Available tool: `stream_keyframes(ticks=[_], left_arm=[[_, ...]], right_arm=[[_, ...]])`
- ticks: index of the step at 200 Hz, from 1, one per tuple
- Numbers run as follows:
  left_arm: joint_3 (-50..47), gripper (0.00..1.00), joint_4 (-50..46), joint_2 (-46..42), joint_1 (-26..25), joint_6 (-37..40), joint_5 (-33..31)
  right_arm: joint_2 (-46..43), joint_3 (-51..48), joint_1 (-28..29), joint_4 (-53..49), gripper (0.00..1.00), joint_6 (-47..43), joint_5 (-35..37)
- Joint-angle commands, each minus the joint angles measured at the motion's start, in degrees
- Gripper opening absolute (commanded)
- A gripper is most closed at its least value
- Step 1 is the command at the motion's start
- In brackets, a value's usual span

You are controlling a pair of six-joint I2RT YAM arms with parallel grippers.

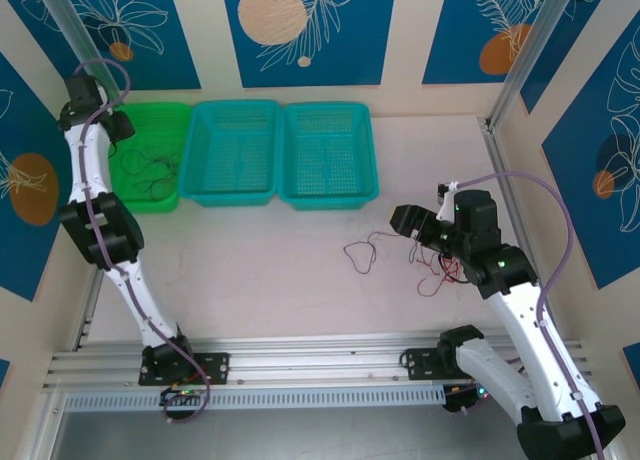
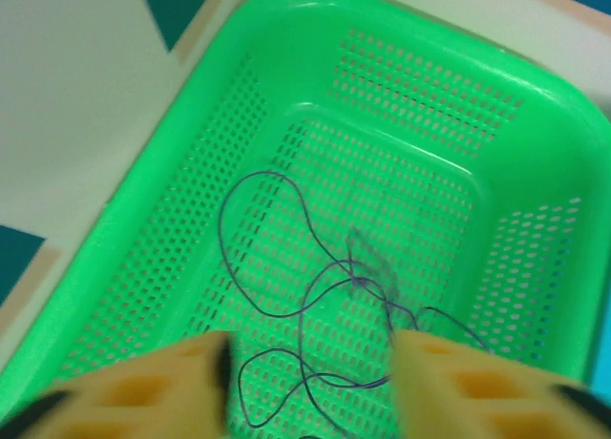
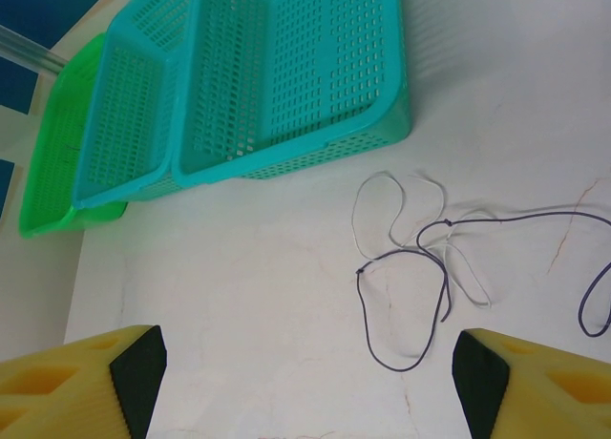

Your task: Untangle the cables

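Over on the left, the left claw (image 2: 310, 386) hangs above the green basket (image 2: 143, 219), its yellow fingers (image 2: 162, 386) spread apart with nothing between them. A thin dark cable (image 2: 286, 296) lies in loose curls on the basket's floor, below the claw. Beside the green basket stand two teal baskets, the first (image 1: 232, 105) touching the second (image 1: 325, 107). Farther right, on the bare table (image 1: 260, 280), the rest of the cables lie flat: a dark loop (image 3: 410, 305) crossing a whitish strand (image 3: 382, 210), and red strands (image 1: 447, 273) partly hidden under the right arm. The right claw (image 3: 305, 372) hovers over the dark loop, spread wide and holding nothing.
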Motion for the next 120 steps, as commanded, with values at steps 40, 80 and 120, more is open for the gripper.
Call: stream_keyframes(ticks=[40, 80, 120], left_arm=[[-4.8, 0.77, 6.0, -11.5, -0.7, -6.3, 14.1], [-22.6, 0.75, 17.5, -29.9, -7.8, -10.5, 20.4], [-42.5, 0.74, 27.3, -48.9, -22.0, -12.3, 16.7]], right_arm=[[-0.6, 1.9, 1.1, -0.7, 0.81, 0.8, 0.4], [-0.1, -0.1, 1.1, -1.5, 0.81, 2.3, 3.7], [3.2, -0.6, 0.5, -5.4, 0.81, 3.7, 5.6]])
